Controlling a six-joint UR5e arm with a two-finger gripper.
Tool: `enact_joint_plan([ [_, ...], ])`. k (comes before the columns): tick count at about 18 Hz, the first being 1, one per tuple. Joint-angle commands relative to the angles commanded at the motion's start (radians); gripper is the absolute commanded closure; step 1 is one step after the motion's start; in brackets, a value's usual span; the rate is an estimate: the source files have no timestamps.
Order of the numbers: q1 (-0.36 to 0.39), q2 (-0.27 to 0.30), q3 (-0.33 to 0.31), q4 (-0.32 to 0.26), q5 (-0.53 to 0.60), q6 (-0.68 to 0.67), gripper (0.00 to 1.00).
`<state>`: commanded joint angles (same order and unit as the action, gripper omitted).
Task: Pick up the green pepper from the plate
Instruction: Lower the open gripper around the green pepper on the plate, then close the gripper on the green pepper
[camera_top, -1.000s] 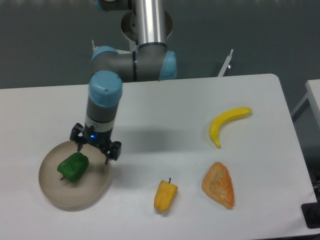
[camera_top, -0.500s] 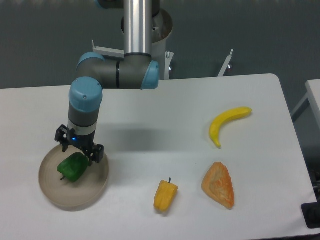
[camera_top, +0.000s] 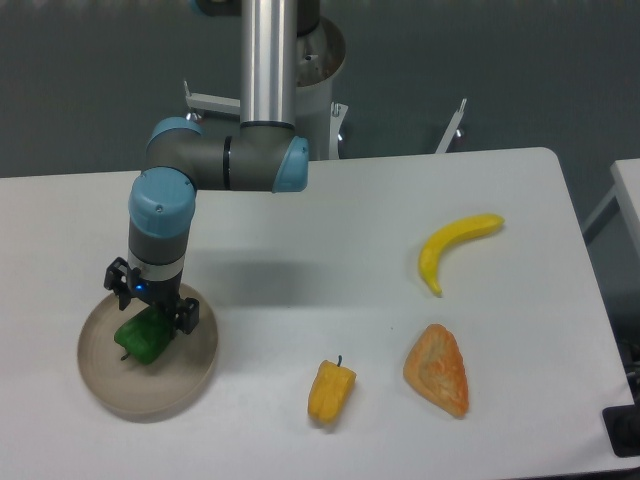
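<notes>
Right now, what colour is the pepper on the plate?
Bright green pepper, seen in the fixed camera view.

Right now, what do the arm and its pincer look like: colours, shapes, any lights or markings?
The arm is a polished silver tube with grey cylindrical joints capped in light blue. The wrist is a grey cylinder with a rounded blue cap. The pincer is small and black with two short fingers, and a tiny blue light glows on its body. No cables or lettering can be made out.

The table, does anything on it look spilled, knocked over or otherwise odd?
Nothing stands out. The green pepper lies in the plate under the gripper; the yellow pepper, banana and orange wedge-shaped piece lie apart on the table, intact.
</notes>
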<state>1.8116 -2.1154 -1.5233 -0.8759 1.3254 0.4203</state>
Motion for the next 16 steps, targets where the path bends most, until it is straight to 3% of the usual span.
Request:
enact_joint_plan([
  [3,0.0,0.002,0.002,0.0,0.0,0.005,0.54],
  [6,0.0,0.008,0.003,0.0,0.0,0.018,0.7],
  [12,0.012,0.017,0.043,-0.003,0.0,0.038,0.75],
  [16,0.089,0.051,0.081,-0.021,0.011,0.106,0.75],
])
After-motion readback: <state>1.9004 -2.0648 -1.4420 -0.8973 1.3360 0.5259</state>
